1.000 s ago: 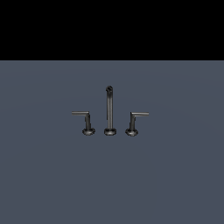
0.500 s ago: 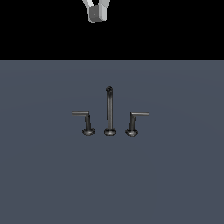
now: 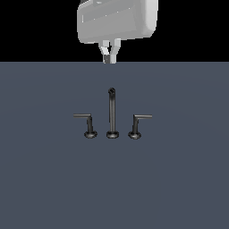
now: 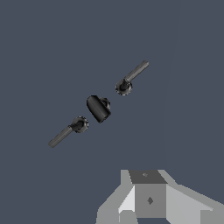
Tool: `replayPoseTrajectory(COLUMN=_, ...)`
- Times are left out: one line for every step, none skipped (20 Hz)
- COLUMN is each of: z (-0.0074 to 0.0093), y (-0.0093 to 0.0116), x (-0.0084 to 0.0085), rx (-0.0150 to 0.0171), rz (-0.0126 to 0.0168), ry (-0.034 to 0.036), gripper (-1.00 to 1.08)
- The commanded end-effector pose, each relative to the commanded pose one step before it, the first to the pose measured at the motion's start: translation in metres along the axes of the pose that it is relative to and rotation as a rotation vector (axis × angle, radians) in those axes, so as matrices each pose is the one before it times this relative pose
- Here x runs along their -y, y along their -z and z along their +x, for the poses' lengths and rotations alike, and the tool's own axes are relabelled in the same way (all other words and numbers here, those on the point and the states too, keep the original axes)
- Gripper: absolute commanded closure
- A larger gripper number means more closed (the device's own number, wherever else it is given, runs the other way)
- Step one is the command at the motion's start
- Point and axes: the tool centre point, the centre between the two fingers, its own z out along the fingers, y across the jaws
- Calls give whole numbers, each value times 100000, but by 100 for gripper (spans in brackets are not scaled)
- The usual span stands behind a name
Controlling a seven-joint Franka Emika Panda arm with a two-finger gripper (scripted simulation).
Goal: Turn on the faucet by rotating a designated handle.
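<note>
A dark faucet (image 3: 112,112) stood on a grey surface (image 3: 179,188); its handle (image 3: 139,125) sat at the exterior view's right of the spout. Beyond and above, the pale gripper (image 3: 109,58) hung with fingertips nearly touching, grasping nothing.

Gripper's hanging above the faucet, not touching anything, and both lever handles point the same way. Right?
Not quite. In the exterior view the gripper does hang above the faucet, touching nothing, but the handles point opposite ways: one handle reaches toward that view's right, the other handle toward its left.
</note>
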Motion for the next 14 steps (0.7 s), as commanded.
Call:
replayPoseTrajectory(z=1430, y=-1704, x=494, rx=-69, rz=122, ry=-6929, gripper=108)
replayPoseTrajectory(z=566, y=-666, x=196, rx=-15, rz=11, ry=-2703, gripper=108)
replayPoseTrajectory(z=568, y=-666, x=195, rx=-17, rz=8, ry=-2706, gripper=108)
replayPoseTrajectory(z=571, y=-667, x=195, rx=-19, rz=5, ry=-2712, gripper=108)
replayPoseTrajectory(z=574, y=-669, x=195, rx=-22, rz=2, ry=-2721, gripper=108)
replayPoseTrajectory(z=578, y=-671, x=195, rx=-24, rz=-1, ry=-2734, gripper=108)
replayPoseTrajectory(z=583, y=-675, x=196, rx=-27, rz=-4, ry=-2751, gripper=108)
replayPoseTrajectory(z=589, y=-680, x=196, rx=-31, rz=-8, ry=-2773, gripper=108)
replayPoseTrajectory(z=596, y=-686, x=197, rx=-34, rz=-11, ry=-2801, gripper=108)
replayPoseTrajectory(z=605, y=-693, x=199, rx=-38, rz=-14, ry=-2834, gripper=108)
replayPoseTrajectory(z=615, y=-701, x=201, rx=-42, rz=-17, ry=-2873, gripper=108)
replayPoseTrajectory(z=624, y=-709, x=203, rx=-46, rz=-19, ry=-2909, gripper=108)
replayPoseTrajectory(z=632, y=-715, x=204, rx=-49, rz=-21, ry=-2939, gripper=108)
replayPoseTrajectory(z=641, y=-721, x=206, rx=-53, rz=-23, ry=-2970, gripper=108)
